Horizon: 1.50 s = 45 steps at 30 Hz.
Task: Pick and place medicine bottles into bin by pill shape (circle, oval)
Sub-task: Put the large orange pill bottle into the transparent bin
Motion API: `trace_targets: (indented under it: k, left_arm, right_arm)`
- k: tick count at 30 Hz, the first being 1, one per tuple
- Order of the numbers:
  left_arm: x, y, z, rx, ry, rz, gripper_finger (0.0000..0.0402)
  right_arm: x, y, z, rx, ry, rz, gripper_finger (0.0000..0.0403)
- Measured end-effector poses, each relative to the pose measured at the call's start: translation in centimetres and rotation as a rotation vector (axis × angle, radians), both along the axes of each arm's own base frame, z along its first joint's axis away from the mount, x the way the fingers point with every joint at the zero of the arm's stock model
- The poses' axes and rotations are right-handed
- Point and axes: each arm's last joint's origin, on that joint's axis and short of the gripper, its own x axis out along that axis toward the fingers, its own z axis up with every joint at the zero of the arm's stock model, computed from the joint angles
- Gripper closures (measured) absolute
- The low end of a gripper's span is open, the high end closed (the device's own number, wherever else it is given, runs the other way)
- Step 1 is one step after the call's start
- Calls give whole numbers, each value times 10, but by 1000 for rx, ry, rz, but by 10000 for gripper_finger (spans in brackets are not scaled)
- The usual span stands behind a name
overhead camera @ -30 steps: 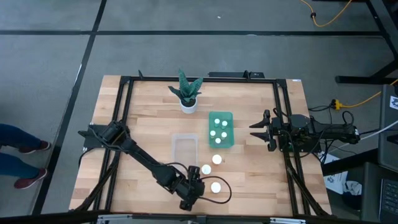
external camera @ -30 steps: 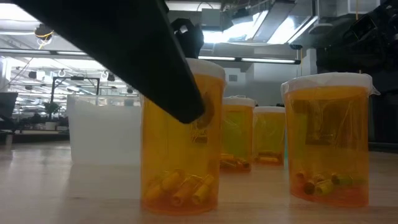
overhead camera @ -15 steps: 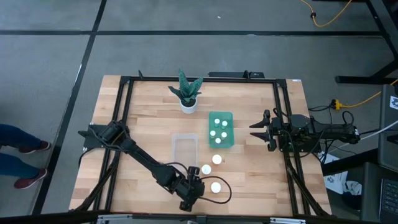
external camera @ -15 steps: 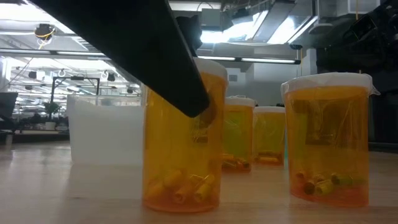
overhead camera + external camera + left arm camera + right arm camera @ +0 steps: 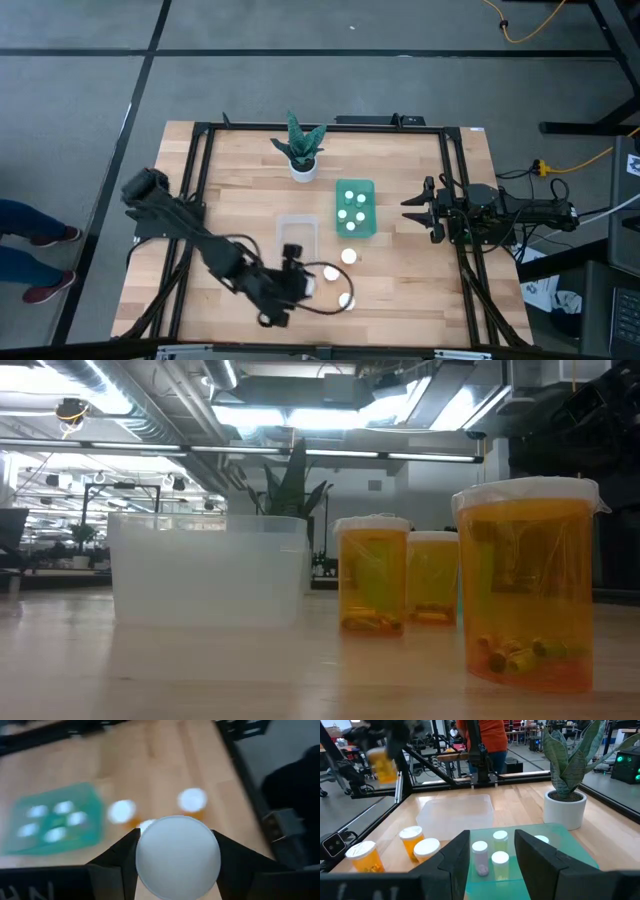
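Left wrist view shows you the reason for the present posture: the left pincer (image 5: 177,865) is closed on a medicine bottle (image 5: 178,851), its white cap sitting between the two dark fingers, and the bottle is raised above the desk (image 5: 165,765). You hold it high so that it can pass over the other bottles and over a bin wall without knocking anything.

From above, you see the left pincer (image 5: 292,268) near the front of the desk, just before the short end of the clear bin (image 5: 297,232). The right wrist camera also catches the lifted orange bottle (image 5: 383,764) in the air, far from that arm.

Three loose bottles (image 5: 330,273) stand on the wood between the clear bin and the front edge, close to each other; they wait there because they are not yet sorted. The green bin (image 5: 355,208) already contains five smaller bottles, while the clear bin looks empty, so I judge that the lifted bottle, which is one of the large ones, belongs in the clear bin.

Your right pincer (image 5: 408,210) waits at the right side of the desk, beside the green bin, with its fingers apart and nothing between them.
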Motion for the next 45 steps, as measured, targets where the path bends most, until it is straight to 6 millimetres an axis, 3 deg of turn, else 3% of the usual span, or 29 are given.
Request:
trace_targets:
  k: [3,6,13,23,30,45]
  left_arm:
    - [-8,16,13,44,-2,54,218]
    - [-6,34,11,61,20,93,217]
    - [2,91,-44,53,206,179,216]
    - [8,147,-100,-107,221,202,216]
    - [2,164,-120,-157,215,257,215]
    - [3,164,-123,-146,218,271,168]
  right_arm:
    - [0,0,0,0,1,0,247]
    - [0,0,0,0,1,0,247]
    - [0,0,0,0,1,1,247]
    - [0,0,0,0,1,1,247]
    - [0,0,0,0,1,0,247]
    - [0,0,0,0,1,1,247]
